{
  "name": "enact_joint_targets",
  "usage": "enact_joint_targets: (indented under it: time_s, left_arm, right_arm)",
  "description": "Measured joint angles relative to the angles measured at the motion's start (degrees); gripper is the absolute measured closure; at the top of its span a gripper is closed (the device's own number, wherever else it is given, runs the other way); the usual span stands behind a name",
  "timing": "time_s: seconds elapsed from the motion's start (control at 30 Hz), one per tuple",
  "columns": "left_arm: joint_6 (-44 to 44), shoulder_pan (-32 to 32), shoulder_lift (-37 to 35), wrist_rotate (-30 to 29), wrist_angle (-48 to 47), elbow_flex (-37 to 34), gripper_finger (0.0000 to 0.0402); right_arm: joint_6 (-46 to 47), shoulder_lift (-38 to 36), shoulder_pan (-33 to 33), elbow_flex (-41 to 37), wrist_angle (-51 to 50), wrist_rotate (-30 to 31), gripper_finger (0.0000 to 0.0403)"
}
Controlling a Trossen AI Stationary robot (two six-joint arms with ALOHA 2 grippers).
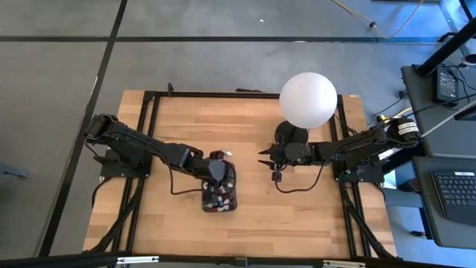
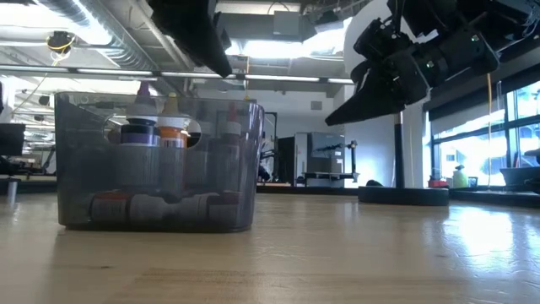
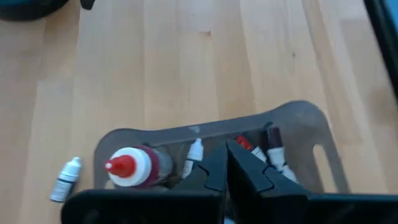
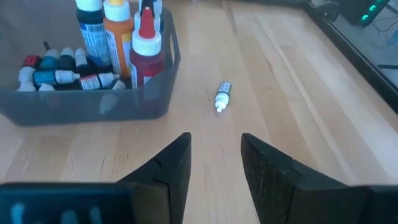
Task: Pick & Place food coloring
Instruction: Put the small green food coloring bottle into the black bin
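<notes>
My left gripper (image 3: 229,163) is clenched over the smoky, round-cornered plastic tray (image 4: 93,106), nothing visibly held; inside, small glossy bottles (image 4: 68,76) lie in a heap and taller capped ones stand upright; one tiny white bottle (image 4: 222,96) lies outside on the pale wood table (image 1: 178,119); my right gripper (image 4: 214,158) hovers nearby, fingers apart, empty; matte white globe (image 1: 308,99) behind; grey floor around.

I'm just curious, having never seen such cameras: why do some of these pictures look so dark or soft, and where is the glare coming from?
In the low view, bright windows and ceiling lights behind leave the right gripper a dark silhouette, with glare on the table. The left wrist view is soft: the left gripper, shut over the grey tray, blurs. The high view is evenly lit; the white globe lamp looks washed out.
</notes>
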Motion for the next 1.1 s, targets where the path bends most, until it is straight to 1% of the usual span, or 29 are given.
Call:
enact_joint_targets:
  time_s: [0.23,0.33,0.47,0.63,0.8,0.9,1.1]
  left_arm:
    - [6.28,0.31,1.87,-1.8,-2.76,1.0,0.0399]
    - [8.23,0.37,4.28,-3.5,-3.38,1.01,0.0399]
    - [9.71,0.48,8.79,-4.35,-7.52,1.86,0.0399]
    - [7.72,0.48,14.54,-7.19,-19.25,8.19,0.0399]
    - [6.16,0.35,18.76,-7.53,-28.7,14.39,0.04]
    - [6.22,0.33,20.13,-6.65,-30.5,17.08,0.0399]
    - [7.1,0.33,20.2,-4.0,-31.4,21.03,0.0399]
  right_arm:
    - [0.09,0.0,0.02,-0.02,1.92,0.0,0.026]
    - [-0.04,-0.01,0.02,-0.02,2.8,0.0,0.026]
    - [0.03,-0.02,0.02,-0.02,2.83,0.0,0.026]
    - [0.8,-0.02,0.02,-0.02,2.83,0.0,0.026]
    - [1.49,-0.02,0.02,-0.02,2.79,0.0,0.026]
    - [1.43,-0.02,0.02,-0.02,2.79,0.02,0.026]
    - [1.43,-0.02,0.02,-0.02,2.72,0.0,0.026]
